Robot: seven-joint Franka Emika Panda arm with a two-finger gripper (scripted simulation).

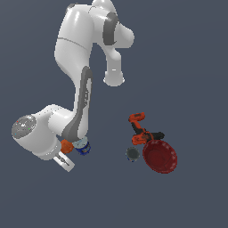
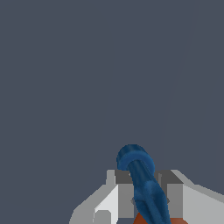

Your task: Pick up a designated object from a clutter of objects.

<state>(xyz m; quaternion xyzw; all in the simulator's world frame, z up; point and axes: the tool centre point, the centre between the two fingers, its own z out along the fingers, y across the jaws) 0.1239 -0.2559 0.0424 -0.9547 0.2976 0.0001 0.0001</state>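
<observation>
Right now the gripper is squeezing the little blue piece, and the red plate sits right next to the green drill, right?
Not quite: the drill is orange and black, not green, as the exterior view shows. The rest holds. The dark red plate does sit right beside it, and in the wrist view the little blue piece lies between the fingers of the gripper.

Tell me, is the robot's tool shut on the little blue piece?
Shut on it, it seems. In the wrist view the little blue piece sits squeezed between the tool's two grey fingers, poking out past them.
</observation>
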